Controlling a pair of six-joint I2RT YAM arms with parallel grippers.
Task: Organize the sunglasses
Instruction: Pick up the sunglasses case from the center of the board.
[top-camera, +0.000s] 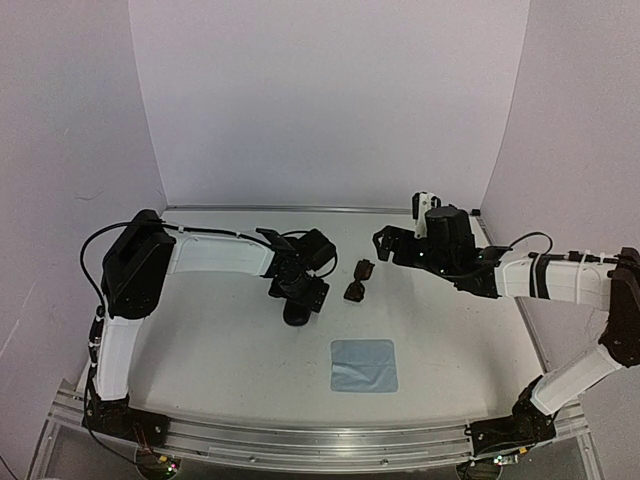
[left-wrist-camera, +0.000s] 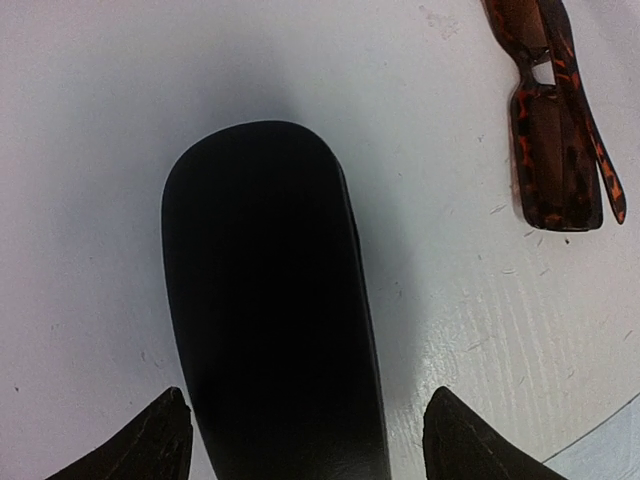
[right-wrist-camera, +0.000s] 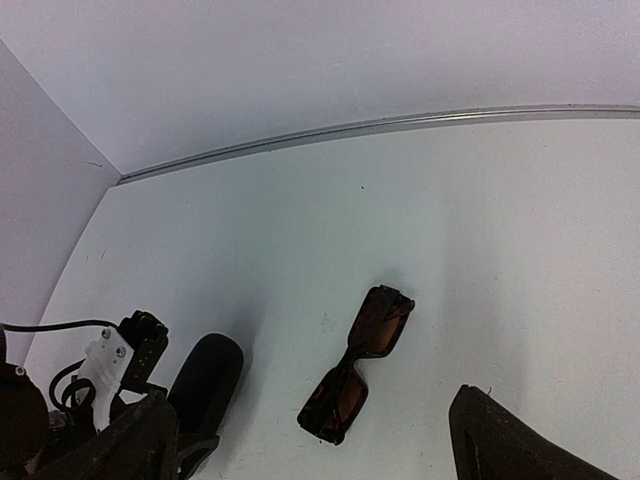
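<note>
The sunglasses (top-camera: 358, 280), a folded tortoiseshell pair with dark lenses, lie on the table between the two arms; they also show in both wrist views (left-wrist-camera: 550, 150) (right-wrist-camera: 358, 365). A closed black oval case (left-wrist-camera: 265, 300) lies flat just left of them (top-camera: 297, 314). My left gripper (left-wrist-camera: 306, 392) hangs open over the case's near end (top-camera: 298, 295), one finger on each side, with a gap at the right finger. My right gripper (right-wrist-camera: 320, 450) (top-camera: 383, 243) is open and empty, above the table just right of and beyond the sunglasses.
A light blue cloth (top-camera: 364, 365) lies flat nearer the arm bases, its corner showing in the left wrist view (left-wrist-camera: 612, 450). White walls enclose the table, with a metal rail (right-wrist-camera: 400, 124) along the back edge.
</note>
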